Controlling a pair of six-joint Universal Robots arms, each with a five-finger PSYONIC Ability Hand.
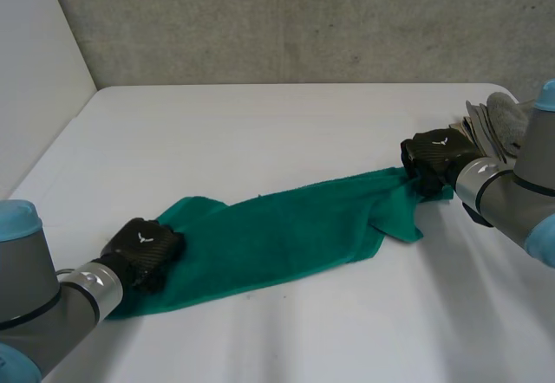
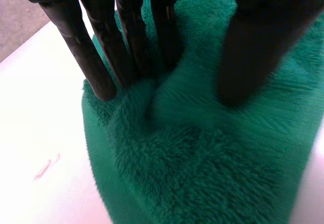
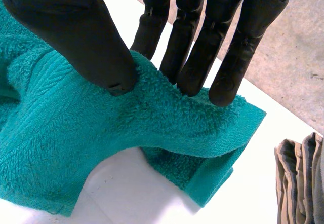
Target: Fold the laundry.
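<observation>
A green towel [image 1: 286, 236] lies stretched in a long band across the white surface [image 1: 260, 132], running from the lower left of the head view up to the middle right. The left hand [image 1: 143, 253] sits on its lower-left end, and the right hand [image 1: 434, 162] is at its right end, just beside a stack of folded cloths [image 1: 494, 127] at the right edge of the frame.

In the right wrist view the thumb [image 3: 86, 41] and the straight fingers [image 3: 192, 57] pinch a raised fold near the hemmed edge, and the cloth arches clear of the surface below them. In the left wrist view the fingertips [image 2: 126, 62] dig into the pile with the thumb opposite and a small ridge bunched between them. That looks like a pinch, though the close view makes it hard to be sure.

The towel is likely soft, thick and limp. It will probably sag and crease wherever it is unsupported, but the plush pile should not slip. The firmer woven hem and the corners seem the best places to grip, with both ends kept taut so the fold lands flat.
</observation>
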